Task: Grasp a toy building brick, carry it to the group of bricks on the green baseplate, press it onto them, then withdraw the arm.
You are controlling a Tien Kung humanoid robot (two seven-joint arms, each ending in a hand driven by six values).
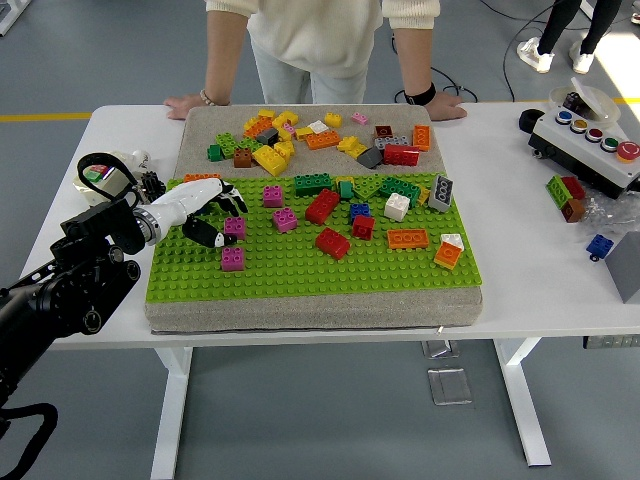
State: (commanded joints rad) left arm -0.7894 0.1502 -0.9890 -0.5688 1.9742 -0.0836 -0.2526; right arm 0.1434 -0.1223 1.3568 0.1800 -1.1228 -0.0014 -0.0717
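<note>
The white table [540, 290] carries a grey foam pad [310, 308] topped by the green baseplate [300, 272], where bricks of many colours lie scattered. A person [320, 40] stands at the far side, both hands flat on the table. The left hand [200, 210] hovers over the baseplate's left edge — fingers loosely spread, gripping nothing — just beside a pink brick [235, 227].

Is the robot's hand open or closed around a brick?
Open, as far as I can tell: the left hand hovers over the baseplate, fingers spread beside a pink brick, not wrapped around it.
</note>
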